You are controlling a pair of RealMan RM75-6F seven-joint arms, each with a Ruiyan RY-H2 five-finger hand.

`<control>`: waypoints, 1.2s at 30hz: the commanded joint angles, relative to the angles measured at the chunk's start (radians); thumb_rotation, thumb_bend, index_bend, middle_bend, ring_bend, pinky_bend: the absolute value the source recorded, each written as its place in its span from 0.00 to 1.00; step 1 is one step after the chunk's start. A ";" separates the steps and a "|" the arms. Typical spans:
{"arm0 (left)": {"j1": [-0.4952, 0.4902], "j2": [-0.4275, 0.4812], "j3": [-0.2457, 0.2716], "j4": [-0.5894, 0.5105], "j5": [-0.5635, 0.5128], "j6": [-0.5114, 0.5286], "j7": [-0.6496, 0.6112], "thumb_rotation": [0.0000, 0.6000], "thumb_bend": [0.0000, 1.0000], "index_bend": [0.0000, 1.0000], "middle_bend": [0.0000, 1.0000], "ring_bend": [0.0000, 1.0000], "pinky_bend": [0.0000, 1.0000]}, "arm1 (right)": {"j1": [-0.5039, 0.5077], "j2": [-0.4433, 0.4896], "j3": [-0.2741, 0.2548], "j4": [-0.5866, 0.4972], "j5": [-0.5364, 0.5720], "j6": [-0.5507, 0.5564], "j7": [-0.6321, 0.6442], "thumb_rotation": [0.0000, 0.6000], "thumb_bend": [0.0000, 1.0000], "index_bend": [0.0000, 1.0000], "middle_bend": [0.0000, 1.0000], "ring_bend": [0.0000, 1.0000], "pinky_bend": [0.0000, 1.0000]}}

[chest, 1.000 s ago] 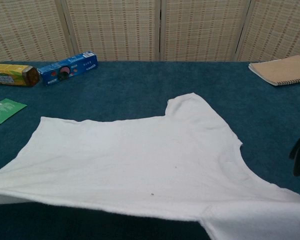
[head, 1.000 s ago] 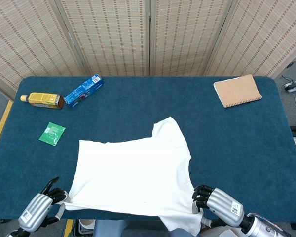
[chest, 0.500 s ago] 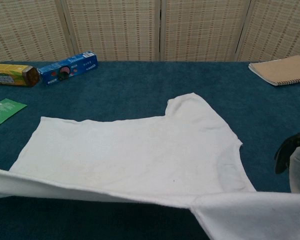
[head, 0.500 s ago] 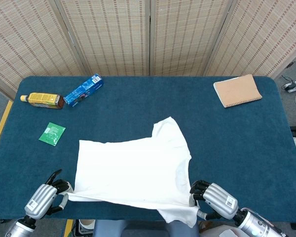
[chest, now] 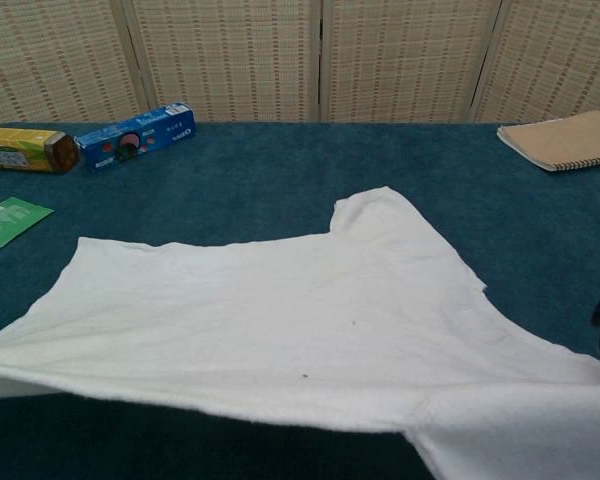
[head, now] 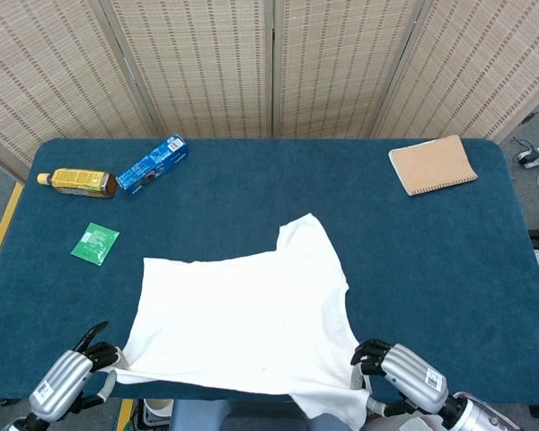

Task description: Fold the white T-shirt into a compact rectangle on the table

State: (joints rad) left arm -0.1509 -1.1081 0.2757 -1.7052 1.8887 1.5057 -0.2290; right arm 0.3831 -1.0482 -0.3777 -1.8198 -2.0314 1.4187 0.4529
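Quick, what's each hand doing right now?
Left hand: grips the white cotton T-shirt at its near-left corner.
Right hand: grips its near-right edge.

The blue box (chest: 137, 135) carries "OREO"; other labels are unreadable.

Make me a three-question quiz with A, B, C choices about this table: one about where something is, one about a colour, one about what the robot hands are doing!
1. Where is the notebook?
A. far right corner
B. under the T-shirt
C. beside the bottle

2. What colour is the small packet?
A. red
B. green
C. yellow

3. What are the robot hands doing?
A. resting open
B. holding the bottle
C. gripping the T-shirt's near edge

Answers:
1. A, it lies alone at the table's far right.
2. B, it is a flat green packet left of the T-shirt.
3. C, the left robot hand and right robot hand each hold a near corner.
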 commanded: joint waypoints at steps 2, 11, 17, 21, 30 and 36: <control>0.016 0.012 0.012 -0.005 0.014 0.016 -0.005 1.00 0.59 0.72 0.48 0.36 0.00 | -0.020 0.010 -0.011 -0.012 -0.021 0.019 -0.002 1.00 0.59 0.82 0.58 0.32 0.24; 0.006 0.000 -0.021 0.003 -0.030 -0.023 0.004 1.00 0.59 0.72 0.48 0.35 0.00 | -0.036 -0.003 0.031 0.006 0.025 0.000 -0.044 1.00 0.60 0.82 0.58 0.32 0.24; -0.044 -0.030 -0.073 0.032 -0.092 -0.112 0.009 1.00 0.59 0.72 0.48 0.35 0.00 | -0.024 -0.044 0.085 0.023 0.105 -0.065 -0.064 1.00 0.59 0.82 0.58 0.32 0.24; -0.077 -0.053 -0.109 0.052 -0.139 -0.171 0.028 1.00 0.59 0.72 0.48 0.35 0.00 | -0.026 -0.084 0.125 0.048 0.157 -0.087 -0.082 1.00 0.58 0.82 0.58 0.32 0.24; -0.161 -0.099 -0.193 0.092 -0.248 -0.305 0.076 1.00 0.59 0.72 0.48 0.35 0.00 | -0.021 -0.163 0.199 0.083 0.239 -0.133 -0.153 1.00 0.58 0.82 0.58 0.32 0.24; -0.227 -0.142 -0.246 0.142 -0.319 -0.401 0.106 1.00 0.59 0.72 0.48 0.35 0.00 | -0.037 -0.228 0.256 0.103 0.309 -0.133 -0.234 1.00 0.58 0.82 0.57 0.32 0.24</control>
State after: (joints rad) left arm -0.3566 -1.2349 0.0468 -1.5813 1.5906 1.1302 -0.1361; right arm 0.3512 -1.2586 -0.1391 -1.7247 -1.7415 1.2879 0.2377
